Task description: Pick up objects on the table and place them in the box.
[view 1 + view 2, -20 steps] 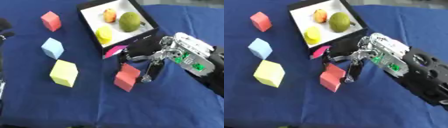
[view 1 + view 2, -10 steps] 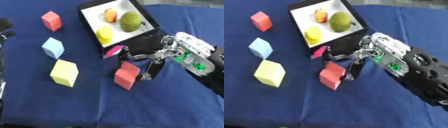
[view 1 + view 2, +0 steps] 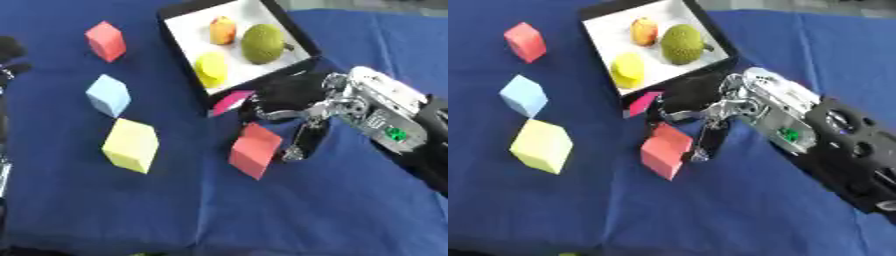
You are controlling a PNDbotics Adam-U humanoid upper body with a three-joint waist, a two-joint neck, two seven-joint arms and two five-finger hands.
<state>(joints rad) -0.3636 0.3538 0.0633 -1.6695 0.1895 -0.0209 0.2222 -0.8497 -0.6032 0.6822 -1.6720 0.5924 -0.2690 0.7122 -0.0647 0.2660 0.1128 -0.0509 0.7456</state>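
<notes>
A red block (image 3: 255,150) sits tilted on the blue cloth near the middle. My right hand (image 3: 350,107) reaches in from the right and is curled over it, thumb (image 3: 297,147) against its right face and fingers by its upper corner. Behind it stands the black box (image 3: 188,27) with a white floor, holding a yellow fruit (image 3: 210,67), a green fruit (image 3: 262,44) and a peach-coloured one (image 3: 222,30). A small pink piece (image 3: 230,102) lies against the box's near wall. My left hand (image 3: 9,52) shows only as a dark shape at the left edge.
On the left of the cloth stand three more blocks: a red one (image 3: 106,41) at the back, a light blue one (image 3: 108,95) and a yellow one (image 3: 131,145) nearer. Blue cloth covers the whole table; the near part holds nothing.
The red block is still at my right hand's fingers, which have not closed further. The other blocks and the box have not moved.
</notes>
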